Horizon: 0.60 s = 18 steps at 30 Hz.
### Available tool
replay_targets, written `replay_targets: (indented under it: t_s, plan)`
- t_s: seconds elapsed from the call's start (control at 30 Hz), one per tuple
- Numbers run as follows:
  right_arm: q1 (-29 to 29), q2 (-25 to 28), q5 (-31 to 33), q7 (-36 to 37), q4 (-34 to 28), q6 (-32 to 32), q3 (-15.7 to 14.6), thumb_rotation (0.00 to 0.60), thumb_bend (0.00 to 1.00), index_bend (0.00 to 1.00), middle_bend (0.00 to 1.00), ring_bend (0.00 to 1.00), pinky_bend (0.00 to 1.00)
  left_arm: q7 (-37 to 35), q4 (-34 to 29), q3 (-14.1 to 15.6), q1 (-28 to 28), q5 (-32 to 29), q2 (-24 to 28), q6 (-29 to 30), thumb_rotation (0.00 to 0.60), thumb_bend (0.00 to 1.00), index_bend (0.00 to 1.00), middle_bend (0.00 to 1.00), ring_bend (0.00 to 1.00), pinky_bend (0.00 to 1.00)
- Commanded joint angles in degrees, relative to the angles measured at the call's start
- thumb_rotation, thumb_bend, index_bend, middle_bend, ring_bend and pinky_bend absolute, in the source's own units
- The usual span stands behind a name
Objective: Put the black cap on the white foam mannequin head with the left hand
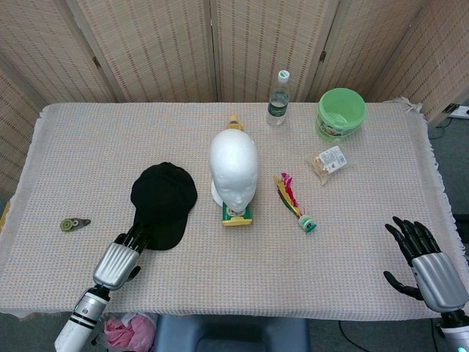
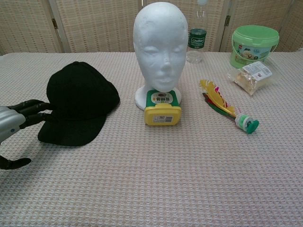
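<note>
The black cap [image 1: 163,204] [image 2: 78,101] lies flat on the tablecloth, brim toward me, left of the white foam mannequin head [image 1: 234,167] [image 2: 160,45], which stands upright at the table's middle. My left hand [image 1: 117,260] [image 2: 14,124] lies at the brim's near-left edge. Its fingers [image 2: 35,111] reach out level to the brim's rim, and the thumb hangs apart below them. Nothing is held in it. My right hand [image 1: 425,264] hovers at the near right corner with fingers spread and empty, seen only in the head view.
A yellow-green plastic tub [image 2: 162,111] sits right in front of the mannequin's base. A feather shuttlecock [image 2: 227,106], snack bag [image 2: 251,75], green bucket [image 2: 253,45] and water bottle [image 2: 197,35] lie to the right and behind. A small green item [image 1: 73,224] rests at far left.
</note>
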Motion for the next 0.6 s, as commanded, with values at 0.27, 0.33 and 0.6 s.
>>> replay_targets:
  t_s: [0.27,0.33,0.6]
  plan:
    - [-0.01,-0.04,-0.19,-0.08,0.01,0.12,-0.08,0.600,0.19,0.00,0.00,0.00,0.00,-1.18,7.70,-0.57,-0.61,1.41,-7.37,4.52,0.600,0.26,0.25,0.17,0.10,0.34]
    - [-0.08,-0.01,-0.16,0.03,0.04,0.32,-0.03,0.600,0.19,0.00,0.00,0.00,0.00,-2.21,9.69,-0.69,-0.70,1.79,-8.55,5.48,0.600,0.26,0.27,0.19,0.11,0.34]
    - [-0.09,-0.08,-0.12,0.01,0.13,0.41,0.04,0.600,0.19,0.00,0.00,0.00,0.00,-4.23,15.85,-1.21,-0.74,1.64,-12.25,8.08,0.600,0.26,0.30,0.24,0.14,0.35]
